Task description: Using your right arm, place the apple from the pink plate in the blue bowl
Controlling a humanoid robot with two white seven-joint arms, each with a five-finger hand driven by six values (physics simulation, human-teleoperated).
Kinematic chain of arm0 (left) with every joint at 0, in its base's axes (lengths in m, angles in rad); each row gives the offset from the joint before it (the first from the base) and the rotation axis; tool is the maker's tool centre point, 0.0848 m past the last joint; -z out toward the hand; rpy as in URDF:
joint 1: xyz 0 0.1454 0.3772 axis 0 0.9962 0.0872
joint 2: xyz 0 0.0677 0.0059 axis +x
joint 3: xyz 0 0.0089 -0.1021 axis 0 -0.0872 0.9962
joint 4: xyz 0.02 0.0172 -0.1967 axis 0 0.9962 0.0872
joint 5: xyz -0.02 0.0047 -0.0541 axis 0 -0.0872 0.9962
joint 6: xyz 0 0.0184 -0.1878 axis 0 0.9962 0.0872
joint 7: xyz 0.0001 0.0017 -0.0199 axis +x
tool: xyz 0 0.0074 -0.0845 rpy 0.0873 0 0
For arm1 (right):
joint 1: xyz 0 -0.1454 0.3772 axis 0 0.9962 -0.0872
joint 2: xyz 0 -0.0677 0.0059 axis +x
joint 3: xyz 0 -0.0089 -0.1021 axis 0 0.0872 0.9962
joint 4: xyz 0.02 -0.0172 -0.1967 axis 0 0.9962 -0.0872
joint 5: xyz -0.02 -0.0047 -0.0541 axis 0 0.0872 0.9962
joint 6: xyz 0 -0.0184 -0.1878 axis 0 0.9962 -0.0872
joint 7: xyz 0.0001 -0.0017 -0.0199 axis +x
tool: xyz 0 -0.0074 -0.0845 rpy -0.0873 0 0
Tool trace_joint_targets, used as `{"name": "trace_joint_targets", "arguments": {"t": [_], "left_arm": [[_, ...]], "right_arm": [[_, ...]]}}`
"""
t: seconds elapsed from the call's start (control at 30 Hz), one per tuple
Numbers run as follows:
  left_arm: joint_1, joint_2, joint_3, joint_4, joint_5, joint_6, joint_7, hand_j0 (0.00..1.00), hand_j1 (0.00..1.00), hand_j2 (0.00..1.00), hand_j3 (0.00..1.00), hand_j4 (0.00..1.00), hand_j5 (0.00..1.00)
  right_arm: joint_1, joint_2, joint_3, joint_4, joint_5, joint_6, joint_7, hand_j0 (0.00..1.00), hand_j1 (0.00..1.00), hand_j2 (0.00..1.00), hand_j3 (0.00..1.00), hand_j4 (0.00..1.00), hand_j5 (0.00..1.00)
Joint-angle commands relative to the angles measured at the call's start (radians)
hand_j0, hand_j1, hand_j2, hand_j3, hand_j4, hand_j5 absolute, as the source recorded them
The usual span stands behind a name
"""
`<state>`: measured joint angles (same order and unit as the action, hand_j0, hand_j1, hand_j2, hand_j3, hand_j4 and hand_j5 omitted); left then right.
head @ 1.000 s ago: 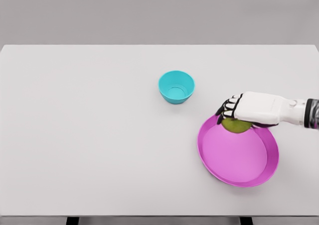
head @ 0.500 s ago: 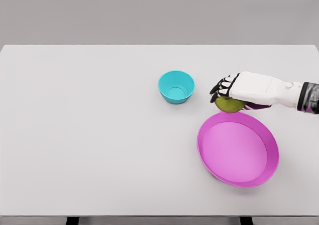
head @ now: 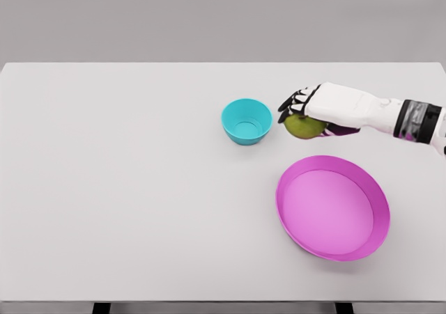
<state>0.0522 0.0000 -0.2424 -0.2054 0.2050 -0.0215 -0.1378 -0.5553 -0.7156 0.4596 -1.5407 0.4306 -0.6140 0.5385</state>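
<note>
The right hand (head: 315,112) grips the apple (head: 304,127) from above — just right of the bowl (head: 247,121), clear of it. The plate (head: 332,207) lies nearer, to the right — bare

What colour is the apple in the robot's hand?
Yellow-green. The head view shows the apple under the right hand.

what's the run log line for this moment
phase: carry | right robot hand: shut on apple | apple: right of blue bowl | pink plate: empty

Simulated test bench, plain white table (head: 139,189), flat grey backdrop, rendered look
</note>
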Motion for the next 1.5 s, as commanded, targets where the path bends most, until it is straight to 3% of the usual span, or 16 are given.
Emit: {"name": "trace_joint_targets", "arguments": {"t": [0.0, 0.17, 0.37, 1.07, 1.47], "left_arm": [[0.0, 0.0, 0.0, 0.0, 0.001, 0.0, 0.0, 1.0, 1.0, 1.0, 1.0, 1.0, 1.0], [0.0, 0.0, 0.0, 0.0, 0.001, 0.0, 0.0, 1.0, 1.0, 1.0, 1.0, 1.0, 1.0], [0.0, 0.0, 0.0, 0.0, 0.001, 0.0, 0.0, 1.0, 1.0, 1.0, 1.0, 1.0, 1.0], [0.0, 0.0, 0.0, 0.0, 0.001, 0.0, 0.0, 1.0, 1.0, 1.0, 1.0, 1.0, 1.0], [0.0, 0.0, 0.0, 0.0, 0.001, 0.0, 0.0, 1.0, 1.0, 1.0, 1.0, 1.0, 1.0]], "right_arm": [[0.0, 0.027, -0.001, 0.042, -0.006, 0.003, 0.001, 0.63, 0.63, 0.63, 0.63, 0.63, 0.63], [-0.032, 0.065, 0.007, 0.108, 0.005, 0.003, 0.001, 0.63, 0.63, 0.63, 0.63, 0.63, 0.63], [-0.064, 0.1, 0.017, 0.129, 0.028, 0.003, 0.003, 0.63, 0.63, 0.63, 0.63, 0.63, 0.63], [-0.233, 0.246, 0.149, 0.359, 0.086, 0.003, 0.003, 0.63, 0.63, 0.63, 0.63, 0.63, 0.63], [-0.267, 0.289, 0.169, 0.399, 0.1, 0.003, 0.003, 0.63, 0.63, 0.63, 0.63, 0.63, 0.63]]}}
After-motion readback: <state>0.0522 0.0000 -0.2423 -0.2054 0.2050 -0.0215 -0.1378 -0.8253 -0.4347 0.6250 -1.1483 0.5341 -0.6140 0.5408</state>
